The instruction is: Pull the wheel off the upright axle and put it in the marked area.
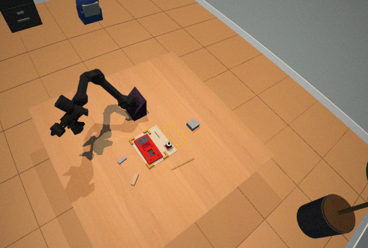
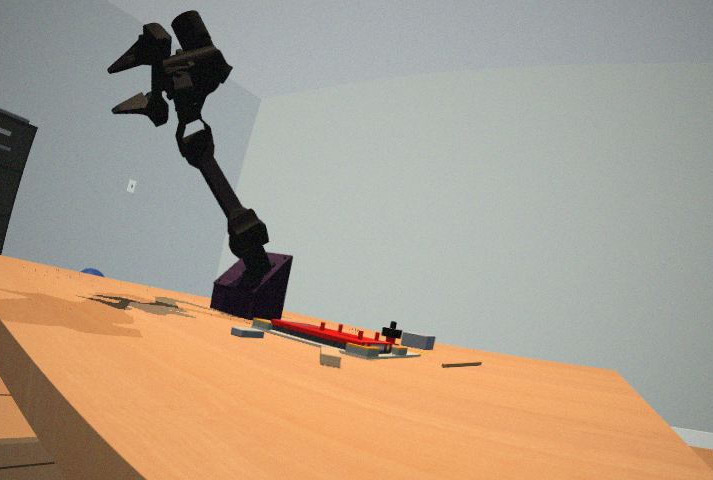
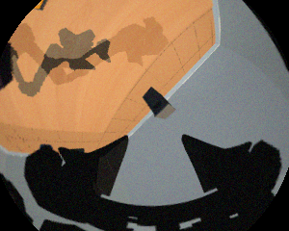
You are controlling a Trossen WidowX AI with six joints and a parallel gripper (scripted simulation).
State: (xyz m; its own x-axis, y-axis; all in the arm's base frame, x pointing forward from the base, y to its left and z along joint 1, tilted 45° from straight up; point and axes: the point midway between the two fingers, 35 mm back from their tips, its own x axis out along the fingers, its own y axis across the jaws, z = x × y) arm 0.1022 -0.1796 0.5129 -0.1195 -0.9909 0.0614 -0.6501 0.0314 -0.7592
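Currently our tool (image 2: 133,84) hangs wide open, holding nothing, high above the surface (image 2: 311,407); the wheel (image 1: 168,144) sits on its upright axle well apart, beside the marked area (image 1: 174,134).

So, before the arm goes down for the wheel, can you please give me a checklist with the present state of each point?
1. Gripper open and holding nothing: ok.
2. Wheel on its upright axle, on the board: ok.
3. Marked area with the yellow dashed outline free of objects: ok.
4. Gripper above the wheel: not ok, it is raised high and far to the side.
5. Grey block outside the marked area: ok.
6. How tightly the wheel sits on the axle: cannot tell.
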